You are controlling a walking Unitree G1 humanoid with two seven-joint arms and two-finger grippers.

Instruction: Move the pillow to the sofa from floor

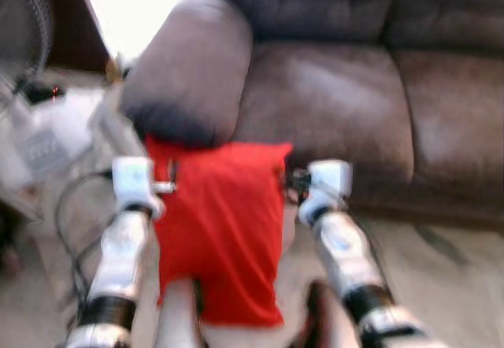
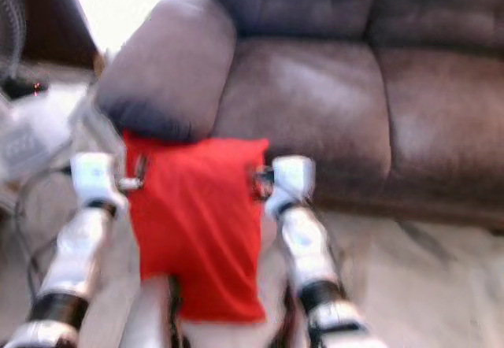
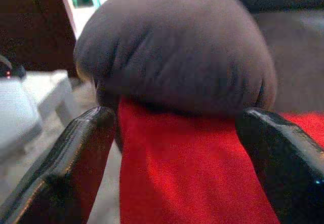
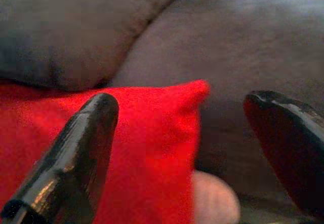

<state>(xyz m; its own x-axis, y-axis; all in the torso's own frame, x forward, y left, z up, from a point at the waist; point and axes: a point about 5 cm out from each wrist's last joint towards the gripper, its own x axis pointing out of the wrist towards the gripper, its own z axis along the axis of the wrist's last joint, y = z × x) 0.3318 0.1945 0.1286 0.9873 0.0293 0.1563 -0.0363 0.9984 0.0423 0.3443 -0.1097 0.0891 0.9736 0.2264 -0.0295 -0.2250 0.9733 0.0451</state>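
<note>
The red pillow [image 1: 220, 230] rests on the floor between my two silver arms just in front of the brown sofa [image 1: 331, 104]. Its top edge touches the underside of the sofa's padded armrest [image 1: 189, 72]. My left gripper [image 3: 174, 117] is at the pillow's upper left side, fingers [image 3: 86, 148] spread wide with red cloth between them. My right gripper [image 4: 182, 102] is at the upper right corner, fingers [image 4: 86, 148] also wide apart, that corner of the pillow [image 4: 152, 133] lying between them. Both grippers are open; they do not hold the pillow yet.
The sofa seat cushions run from the middle to the right, with the backrest [image 1: 315, 1] behind. Black cables [image 1: 71, 230] and white boxes [image 1: 47, 127] lie on the floor at the left, and a fan [image 1: 24, 25] stands at the far left. Pale floor [image 1: 441, 269] lies before the sofa.
</note>
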